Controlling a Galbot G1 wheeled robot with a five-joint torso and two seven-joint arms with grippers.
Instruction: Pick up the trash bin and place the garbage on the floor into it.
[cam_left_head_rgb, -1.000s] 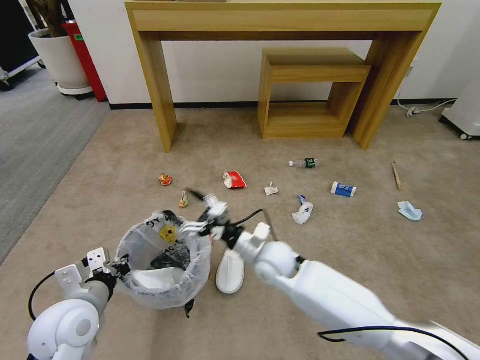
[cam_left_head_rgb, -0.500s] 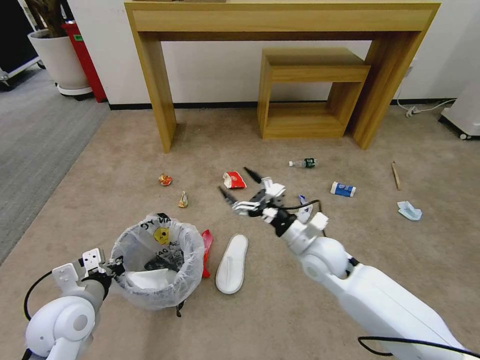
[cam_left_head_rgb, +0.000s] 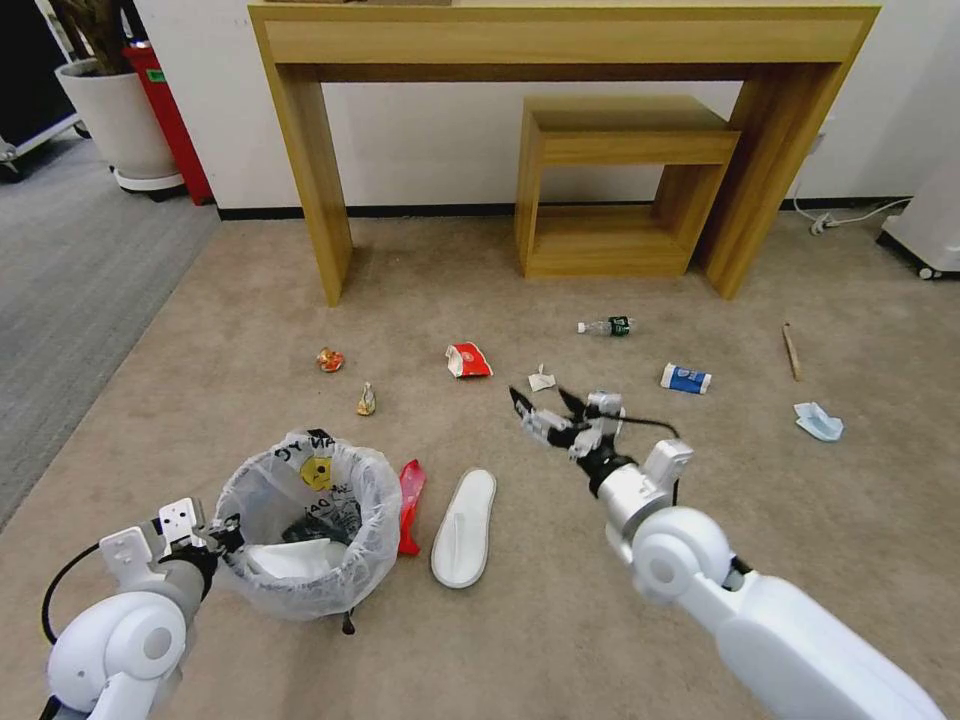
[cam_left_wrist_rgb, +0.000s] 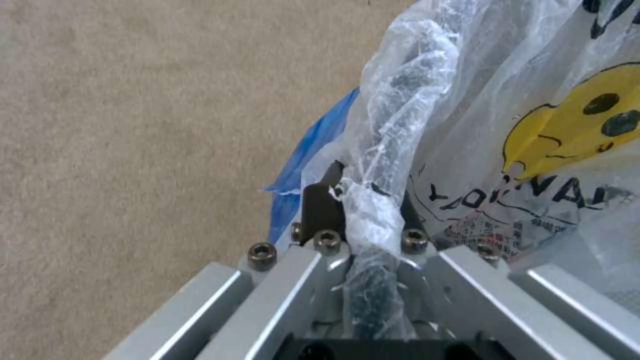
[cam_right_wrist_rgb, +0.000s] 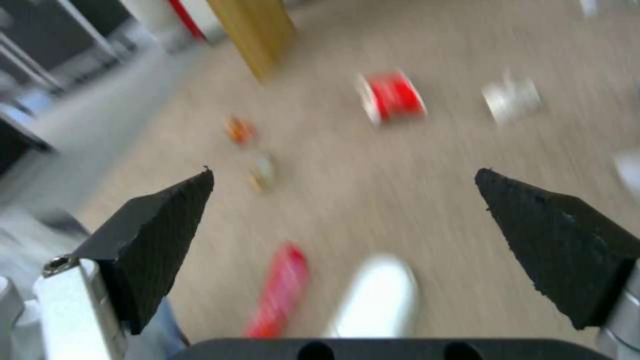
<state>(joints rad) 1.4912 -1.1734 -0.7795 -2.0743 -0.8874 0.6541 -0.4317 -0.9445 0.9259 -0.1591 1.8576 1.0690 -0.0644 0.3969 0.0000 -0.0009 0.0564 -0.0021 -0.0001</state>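
The trash bin (cam_left_head_rgb: 305, 530), black with a crinkly white bag, is at the lower left; my left gripper (cam_left_head_rgb: 225, 535) is shut on its left rim. In the left wrist view the left gripper (cam_left_wrist_rgb: 363, 190) pinches the rim and the bag (cam_left_wrist_rgb: 533, 150). A white slipper (cam_left_head_rgb: 290, 558) lies inside the bin. My right gripper (cam_left_head_rgb: 545, 403) hangs open and holds nothing above the carpet, near a crumpled paper (cam_left_head_rgb: 541, 379). On the floor (cam_left_head_rgb: 250, 400) lie a red bag (cam_left_head_rgb: 410, 492) and a second slipper (cam_left_head_rgb: 464, 527) beside the bin. The right wrist view shows the right gripper (cam_right_wrist_rgb: 343, 172) open over them.
More litter lies farther out: red-white wrapper (cam_left_head_rgb: 468, 360), bottle (cam_left_head_rgb: 607, 326), blue-white carton (cam_left_head_rgb: 686, 379), blue mask (cam_left_head_rgb: 819, 422), wooden stick (cam_left_head_rgb: 792, 351), two small wrappers (cam_left_head_rgb: 331, 359). A wooden desk (cam_left_head_rgb: 310, 180) and stool (cam_left_head_rgb: 620, 190) stand against the wall. Grey carpet (cam_left_head_rgb: 70, 280) lies left.
My right arm has swung to the right, from the bin's far rim to above the carpet near the crumpled paper. The red bag now shows beside the bin. The bin has shifted slightly left.
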